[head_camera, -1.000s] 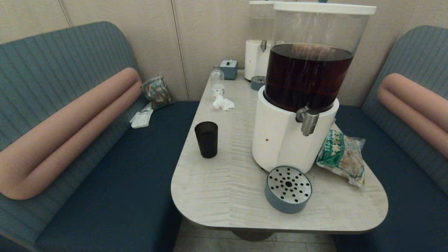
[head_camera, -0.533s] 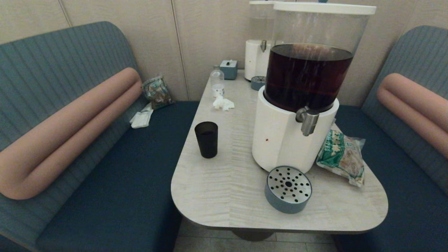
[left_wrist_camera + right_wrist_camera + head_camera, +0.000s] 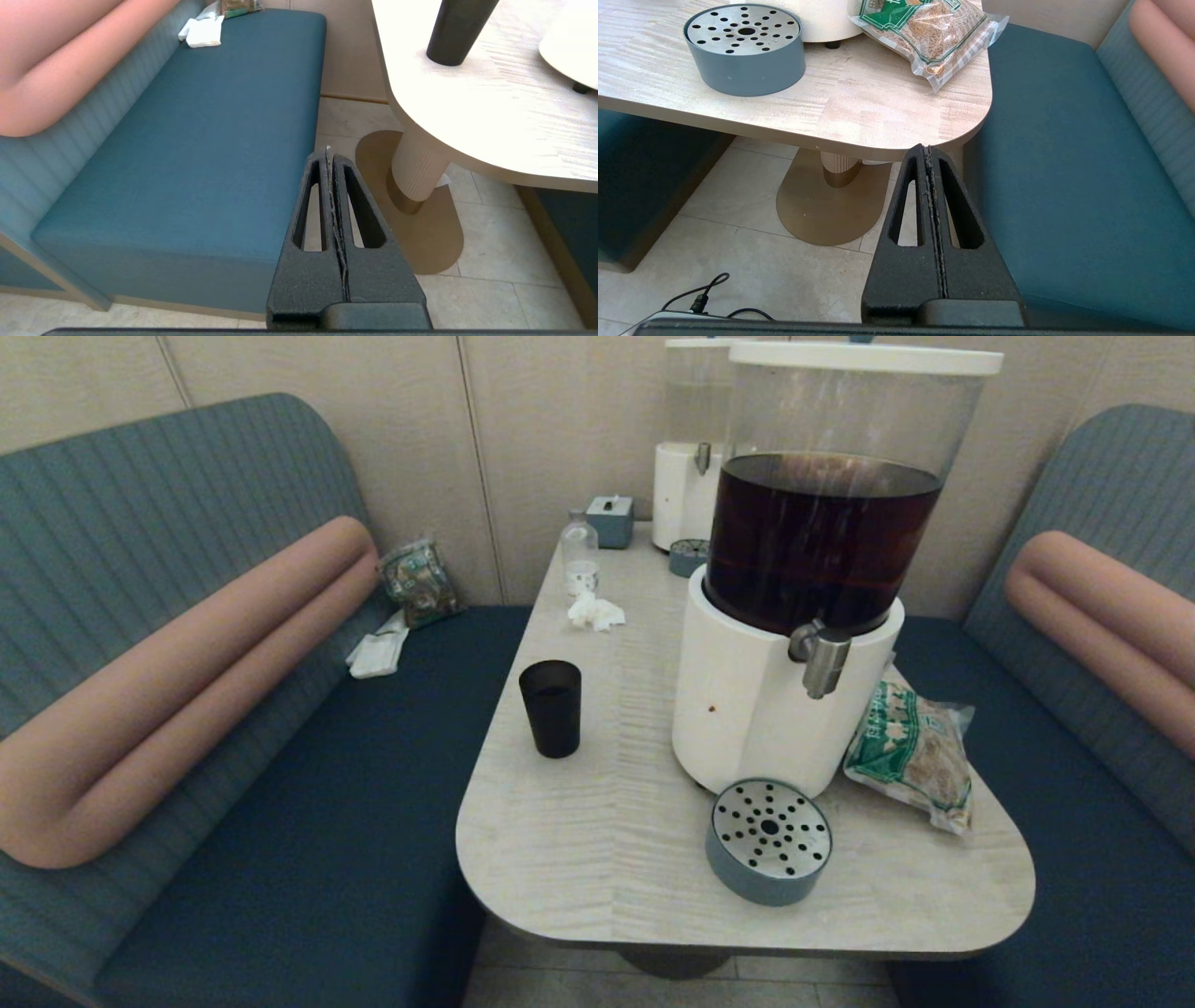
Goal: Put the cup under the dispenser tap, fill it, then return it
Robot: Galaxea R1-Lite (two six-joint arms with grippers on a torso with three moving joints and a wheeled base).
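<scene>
The cup (image 3: 551,707), a small near-black tapered tumbler with no handle, stands upright near the left edge of the pale wood-grain surface (image 3: 597,840). In the left wrist view only its lower part shows; its rim is cut off by the frame. Whether it holds anything cannot be made out.

To its right, well apart, stands the big dispenser's rounded white base (image 3: 747,709), carrying a clear tank of dark brown drink. The dispenser tap (image 3: 820,658), short brushed steel with a downward nozzle, juts from the base toward the near right. Below it on the surface sits a round grey-blue drip tray (image 3: 768,840) with a perforated metal top (nothing stands on it). A green-printed snack bag (image 3: 910,754) lies just right of the base.

Neither arm shows in the head view. The left tool (image 3: 328,154) hangs low off the near left of the surface, its fingers pressed together and holding nothing. The right tool (image 3: 927,151) hangs below the near right corner, likewise closed and empty.
</scene>
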